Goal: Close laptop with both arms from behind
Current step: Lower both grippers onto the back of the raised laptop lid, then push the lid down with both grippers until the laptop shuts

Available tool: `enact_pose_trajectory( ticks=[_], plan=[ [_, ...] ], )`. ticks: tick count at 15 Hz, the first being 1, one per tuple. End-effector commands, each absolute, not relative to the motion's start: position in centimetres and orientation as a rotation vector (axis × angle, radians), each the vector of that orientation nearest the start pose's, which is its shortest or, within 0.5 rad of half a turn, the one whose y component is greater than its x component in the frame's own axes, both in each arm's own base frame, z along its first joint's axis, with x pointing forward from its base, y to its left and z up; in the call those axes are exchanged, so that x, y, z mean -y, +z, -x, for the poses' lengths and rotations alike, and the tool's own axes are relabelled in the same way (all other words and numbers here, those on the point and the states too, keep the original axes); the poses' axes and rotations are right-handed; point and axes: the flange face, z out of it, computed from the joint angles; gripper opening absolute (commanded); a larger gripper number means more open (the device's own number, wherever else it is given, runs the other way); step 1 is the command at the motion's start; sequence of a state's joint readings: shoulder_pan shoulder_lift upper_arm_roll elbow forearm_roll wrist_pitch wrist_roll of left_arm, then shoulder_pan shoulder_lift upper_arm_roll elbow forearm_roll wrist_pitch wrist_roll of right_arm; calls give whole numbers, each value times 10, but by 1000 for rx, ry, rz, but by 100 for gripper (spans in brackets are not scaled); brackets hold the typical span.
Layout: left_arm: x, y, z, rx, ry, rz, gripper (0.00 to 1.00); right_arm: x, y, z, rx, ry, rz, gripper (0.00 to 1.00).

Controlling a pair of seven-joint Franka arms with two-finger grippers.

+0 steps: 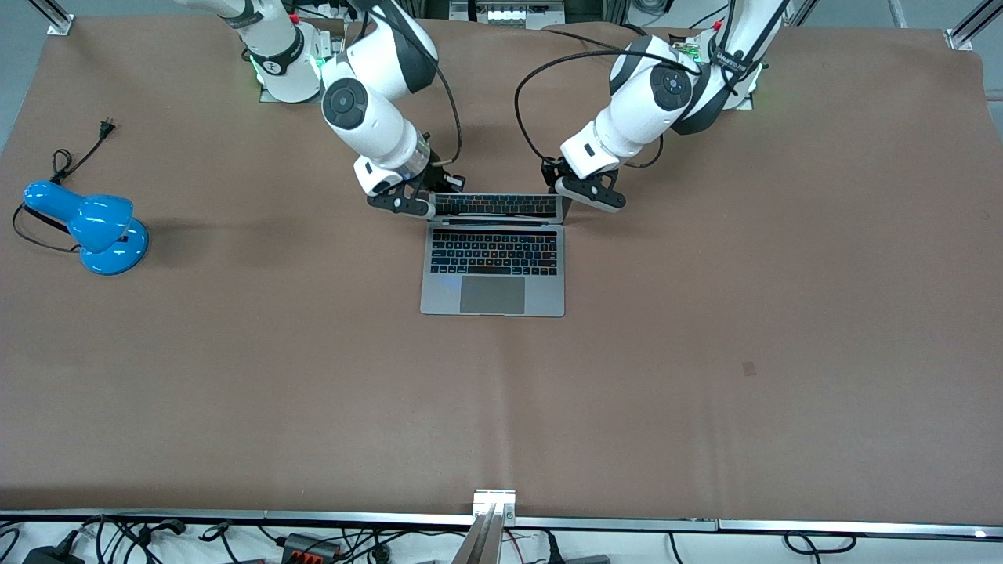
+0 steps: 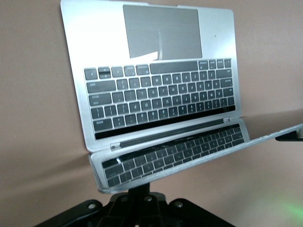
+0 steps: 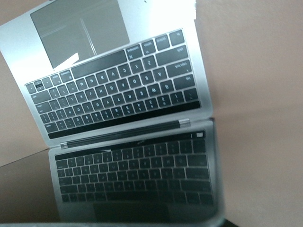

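The space-grey laptop (image 1: 494, 270) sits open in the middle of the table, keyboard toward the front camera. Its dark screen (image 1: 499, 205) leans back from the keyboard and mirrors the keys. My left gripper (image 1: 567, 193) is at the lid's top corner toward the left arm's end. In the left wrist view its fingers (image 2: 144, 188) are shut together and touch the lid's top edge (image 2: 156, 182). My right gripper (image 1: 427, 199) is at the lid's other top corner. The right wrist view shows only the laptop (image 3: 118, 85), not the gripper.
A blue desk lamp (image 1: 98, 227) with a black cord (image 1: 78, 153) stands toward the right arm's end of the brown table (image 1: 705, 352). Both arm bases are along the table edge farthest from the front camera.
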State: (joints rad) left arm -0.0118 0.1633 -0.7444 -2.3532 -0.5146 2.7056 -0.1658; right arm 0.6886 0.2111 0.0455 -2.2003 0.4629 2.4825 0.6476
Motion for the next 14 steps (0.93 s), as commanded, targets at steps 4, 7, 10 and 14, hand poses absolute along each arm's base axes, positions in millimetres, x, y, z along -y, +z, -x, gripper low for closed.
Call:
enact_pose_trajectory(
  ticks=[4, 7, 10, 14],
  plan=[
    [338, 286, -453, -265, -100, 3627, 1, -356, 290, -467, -317, 139, 2839, 0],
    [335, 269, -476, -256, -174, 3655, 1, -357, 284, -491, -277, 119, 2832, 0],
    [327, 250, -502, -257, -254, 3666, 1, -365, 275, -509, -277, 112, 2827, 0],
    [326, 223, -525, -172, -294, 3688, 1, -366, 258, -525, -292, 118, 2827, 0]
  ],
)
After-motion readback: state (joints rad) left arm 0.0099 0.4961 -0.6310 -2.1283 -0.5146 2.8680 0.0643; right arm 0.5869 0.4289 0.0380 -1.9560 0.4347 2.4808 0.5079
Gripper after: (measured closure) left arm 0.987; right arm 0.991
